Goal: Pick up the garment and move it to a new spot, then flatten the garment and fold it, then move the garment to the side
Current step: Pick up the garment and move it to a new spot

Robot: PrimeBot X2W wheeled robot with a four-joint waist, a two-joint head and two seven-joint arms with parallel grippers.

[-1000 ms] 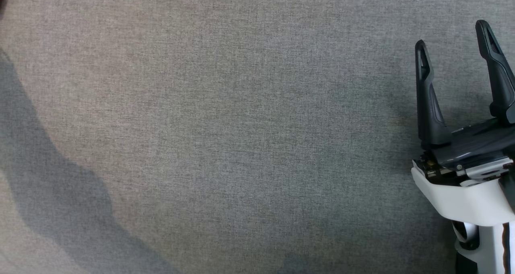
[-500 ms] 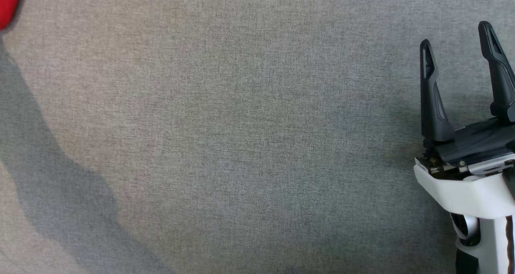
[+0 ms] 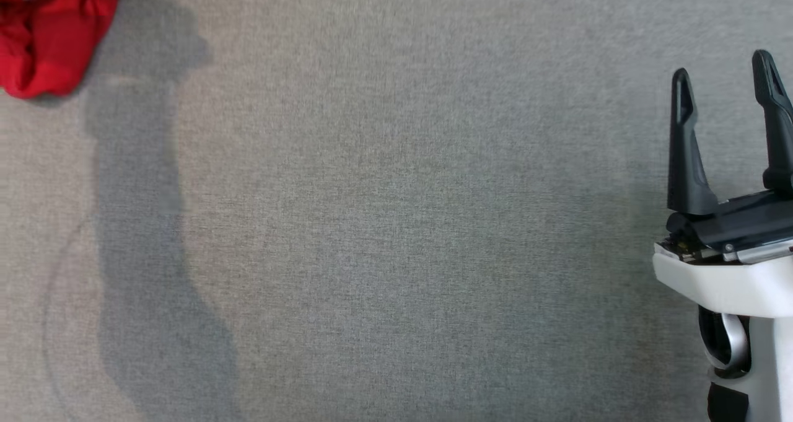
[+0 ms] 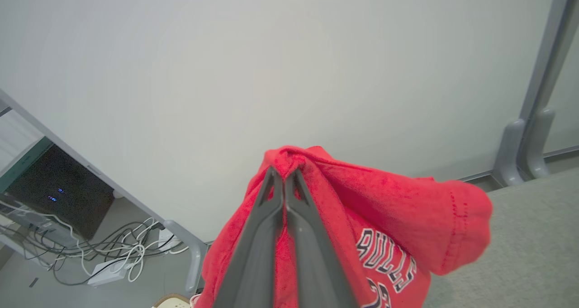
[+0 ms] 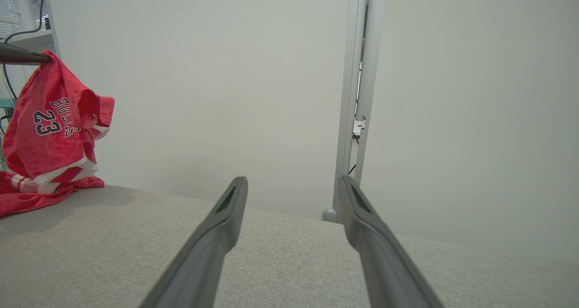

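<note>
Garment [image 4: 389, 199] between left fingers [image 4: 263, 226]

On the grey fabric surface [image 3: 396, 224], far left, rest lower folds of the red garment [image 3: 49, 44].

The garment [image 5: 49, 122], a red jersey lettered "BULLS 23" in dark characters outlined in white and edged with white bands, is pinched at a bunched fold by the closed left hand [image 4: 285, 172]. Its upper part is hung in the air, while its lower part is left crumpled on the grey surface [image 5: 271, 253].
</note>
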